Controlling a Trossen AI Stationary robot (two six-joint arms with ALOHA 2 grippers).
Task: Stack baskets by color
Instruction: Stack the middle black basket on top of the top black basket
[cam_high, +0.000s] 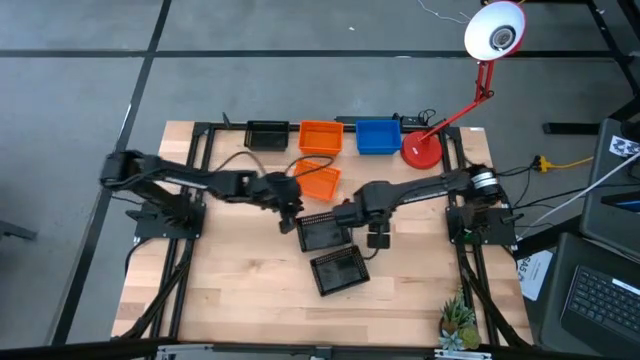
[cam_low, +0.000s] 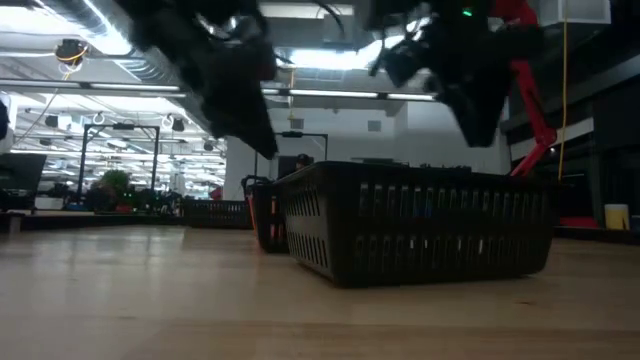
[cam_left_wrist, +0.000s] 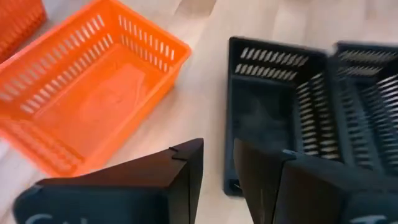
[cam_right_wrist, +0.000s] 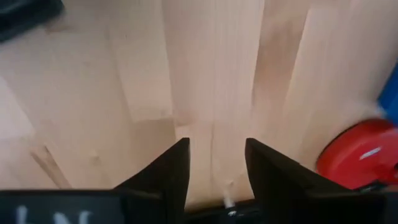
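A black basket (cam_high: 267, 134), an orange one (cam_high: 320, 137) and a blue one (cam_high: 378, 136) stand in a row at the table's far edge. A second orange basket (cam_high: 318, 181) sits askew just nearer. Two more black baskets (cam_high: 325, 233) (cam_high: 340, 271) rest on their bottoms mid-table. My left gripper (cam_high: 292, 210) (cam_left_wrist: 219, 144) hovers open between the loose orange basket (cam_left_wrist: 87, 93) and the mid-table black basket (cam_left_wrist: 267, 112), touching neither. My right gripper (cam_high: 376, 238) (cam_right_wrist: 217, 142) hangs open over bare wood, right of the black baskets, pointing steeply down.
A red lamp base (cam_high: 421, 150) (cam_right_wrist: 360, 155) stands at the far right beside the blue basket, its arm rising to a white lamp head (cam_high: 495, 32). A small plant (cam_high: 458, 320) sits at the near right corner. Bare wood lies along the near left side (cam_high: 230, 290).
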